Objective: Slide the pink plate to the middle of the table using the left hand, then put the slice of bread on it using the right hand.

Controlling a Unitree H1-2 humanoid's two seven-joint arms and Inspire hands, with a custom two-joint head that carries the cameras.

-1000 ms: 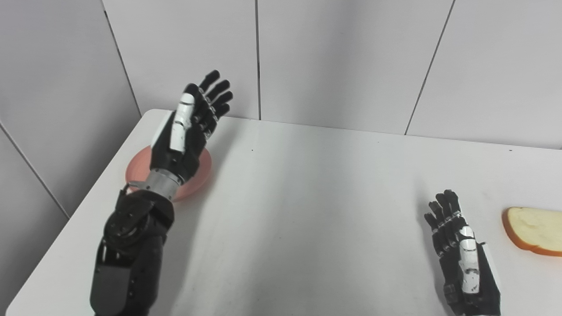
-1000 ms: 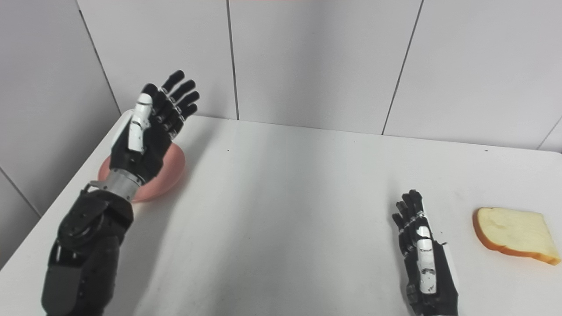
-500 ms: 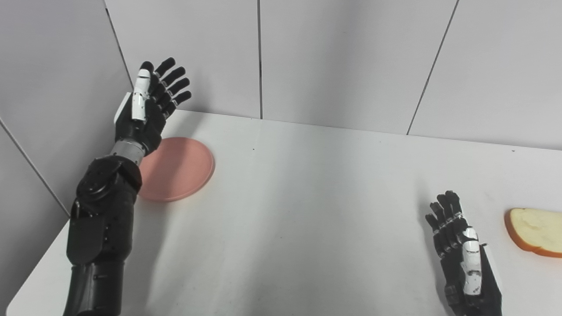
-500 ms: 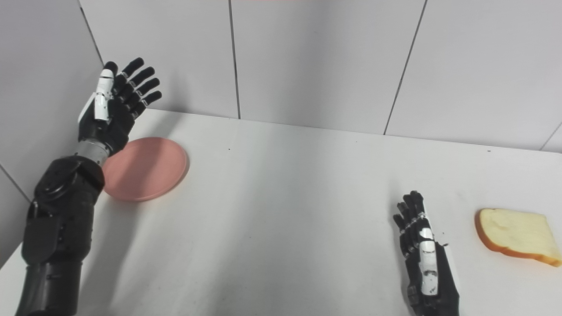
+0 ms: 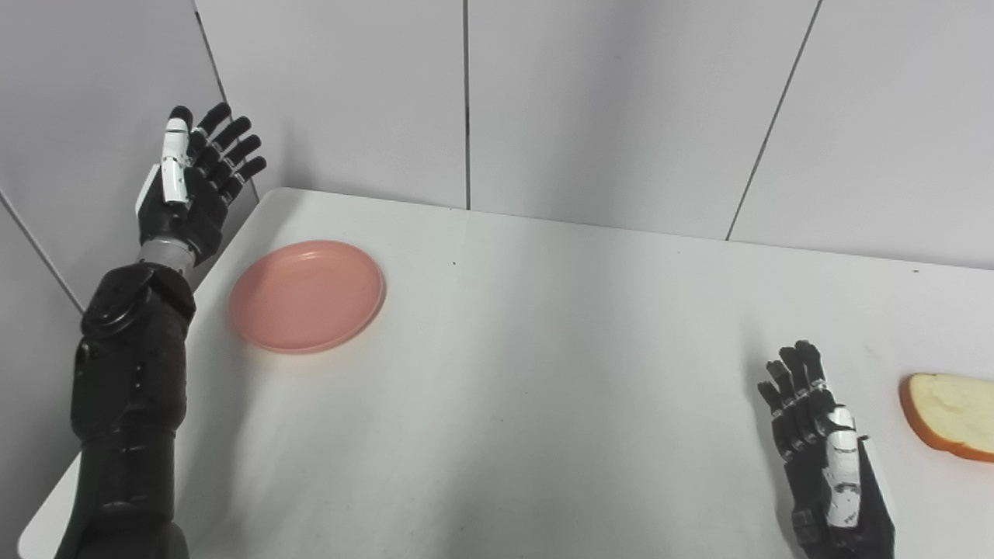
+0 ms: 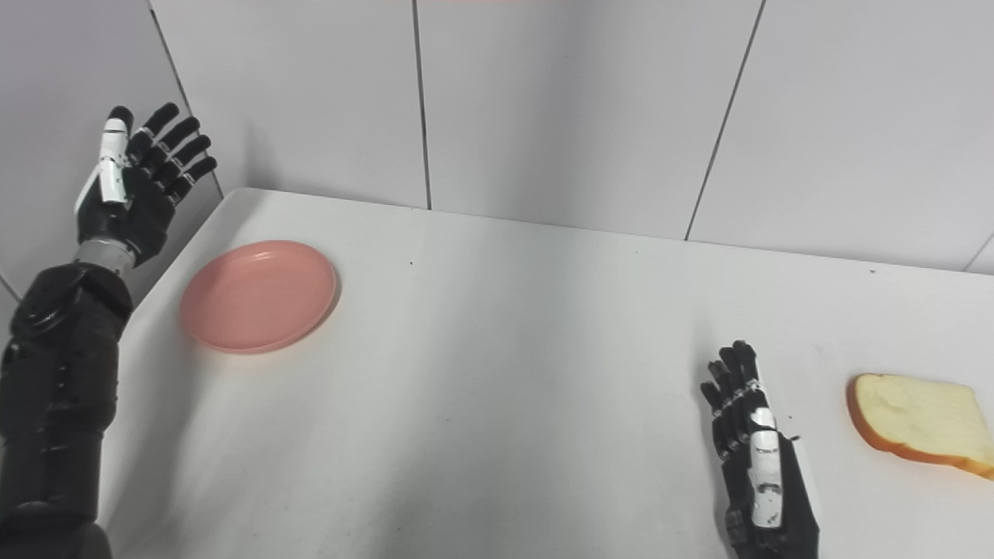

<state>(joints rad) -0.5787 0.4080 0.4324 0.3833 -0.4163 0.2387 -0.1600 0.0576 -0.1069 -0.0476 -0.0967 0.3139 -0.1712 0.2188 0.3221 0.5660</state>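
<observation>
The pink plate (image 5: pixel 307 296) lies flat near the table's (image 5: pixel 528 373) left edge, at about ten o'clock from the table's middle, and nothing is touching it. The left hand (image 5: pixel 185 198) is raised beyond that left edge, at about eleven o'clock from the plate, fingers (image 5: pixel 233 151) spread apart and holding nothing. The right hand (image 6: pixel 757 466) rests low near the front at about four o'clock, fingers straight and slightly apart, empty, with the slice of bread (image 6: pixel 916 423) lying just beside it at three o'clock, untouched. The sliding has not begun, as I judge it. The risk is in the approach: coming in from outside the table, the hand could catch the table's edge, or press on the plate's near rim and tip it rather than push it; a push off the plate's centre would spin it instead of sending it toward the middle. The right eye view shows the bread's whole outline, crust and pale face; in the left eye view the picture's right edge cuts it off.
</observation>
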